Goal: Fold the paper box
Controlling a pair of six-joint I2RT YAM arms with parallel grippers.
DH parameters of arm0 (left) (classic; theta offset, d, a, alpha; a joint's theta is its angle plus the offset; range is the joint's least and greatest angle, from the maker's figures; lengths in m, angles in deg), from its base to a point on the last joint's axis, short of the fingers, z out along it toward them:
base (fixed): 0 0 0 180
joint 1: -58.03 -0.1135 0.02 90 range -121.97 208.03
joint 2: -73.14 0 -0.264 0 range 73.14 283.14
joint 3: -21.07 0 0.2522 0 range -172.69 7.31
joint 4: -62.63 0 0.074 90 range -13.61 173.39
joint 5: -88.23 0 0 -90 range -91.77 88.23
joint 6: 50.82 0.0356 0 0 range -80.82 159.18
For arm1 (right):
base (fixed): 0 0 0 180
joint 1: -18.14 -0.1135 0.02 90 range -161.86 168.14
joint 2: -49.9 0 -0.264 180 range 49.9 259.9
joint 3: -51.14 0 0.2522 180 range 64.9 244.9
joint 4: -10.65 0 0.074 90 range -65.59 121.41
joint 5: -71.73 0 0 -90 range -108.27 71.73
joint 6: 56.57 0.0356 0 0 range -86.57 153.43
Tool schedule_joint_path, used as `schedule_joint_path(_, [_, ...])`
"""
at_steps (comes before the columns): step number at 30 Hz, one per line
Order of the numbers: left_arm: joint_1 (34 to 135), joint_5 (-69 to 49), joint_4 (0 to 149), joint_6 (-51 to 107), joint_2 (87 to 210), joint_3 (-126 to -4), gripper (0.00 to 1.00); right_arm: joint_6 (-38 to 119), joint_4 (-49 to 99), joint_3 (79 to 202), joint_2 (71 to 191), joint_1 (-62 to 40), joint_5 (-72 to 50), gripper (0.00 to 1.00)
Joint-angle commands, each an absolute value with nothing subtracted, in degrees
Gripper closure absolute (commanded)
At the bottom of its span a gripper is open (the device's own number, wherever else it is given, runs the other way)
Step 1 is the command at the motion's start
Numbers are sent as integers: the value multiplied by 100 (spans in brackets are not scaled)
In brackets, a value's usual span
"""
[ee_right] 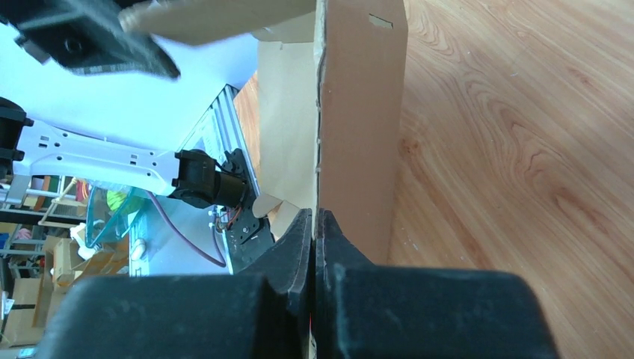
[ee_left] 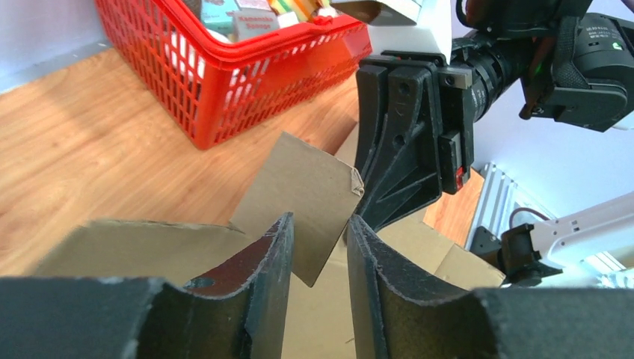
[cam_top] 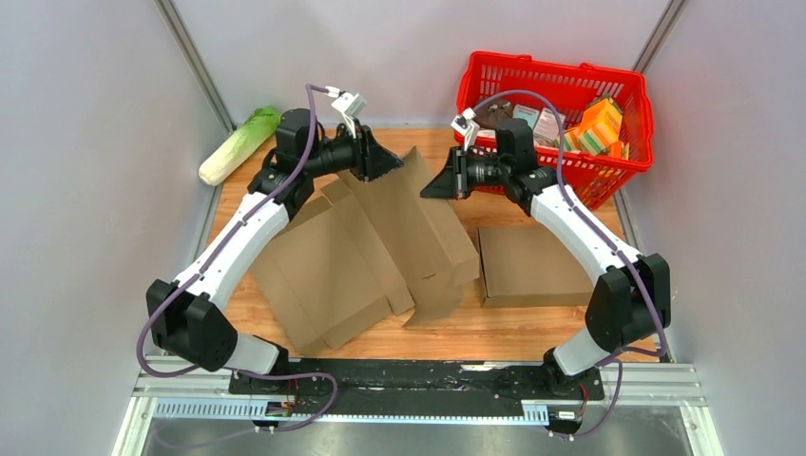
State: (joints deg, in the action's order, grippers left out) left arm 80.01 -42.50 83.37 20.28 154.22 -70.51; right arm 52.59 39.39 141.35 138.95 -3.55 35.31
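Wood-grain surface [cam_top: 532, 328], smooth. paper box [cam_top: 371, 247] lies mid-surface as a mostly flat blank: matte brown card, long panels, scored creases, far end lifted between the arms. Second, folded shallow card box [cam_top: 532, 266] sits just right of it. Red plastic mesh basket [cam_top: 556, 74] is back right. Step, my read: raising a panel. right pincer [ee_right: 315, 221] is clamped together on a thin panel edge. left pincer [ee_left: 320, 232] has fingers apart, straddling a flap [ee_left: 299, 191] corner, no grip. Next: left likely closes on the flap, then folds along the crease.

High rear overhead over the whole table [cam_top: 494, 328]; two close, opposed wrist views, shared paper box [ee_left: 299, 202].
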Motion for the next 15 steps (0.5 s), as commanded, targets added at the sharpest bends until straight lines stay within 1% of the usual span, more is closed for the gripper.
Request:
schedule_joint_path(1, [8386,-4054,7736,1738,15302,-6855,57,5470,3320,14312,13717,-383,3701,100])
schedule_joint_path(2, [8440,-3940,7744,1721,15382,-6837,52,5478,3329,14382,13717,-427,3736,100])
schedule_joint_path(4, [8502,-3675,7727,1528,15731,-6907,51,5487,3311,14426,13674,-471,3798,100])
schedule_joint_path(7, [8510,-3692,7367,1273,16215,-7012,51,5654,3057,14400,13559,-488,3868,100])
schedule_joint_path(8, [8502,-3701,7419,1298,16261,-7065,46,5646,3039,14418,13559,-488,3877,100])
schedule_joint_path(9, [8484,-3518,7524,1368,16209,-7065,46,5532,3204,14496,13577,-462,3834,100])
schedule_joint_path(11, [8397,-3368,7604,1632,15719,-6830,45,5357,3477,14567,13612,-401,3763,100])
schedule_joint_path(14, [8151,-3122,8216,2001,14770,-6470,44,4926,3943,14664,13673,-304,3745,100])
schedule_joint_path(15, [8072,-2730,8324,2054,14515,-6302,45,4794,4188,14699,13682,-295,3754,100])
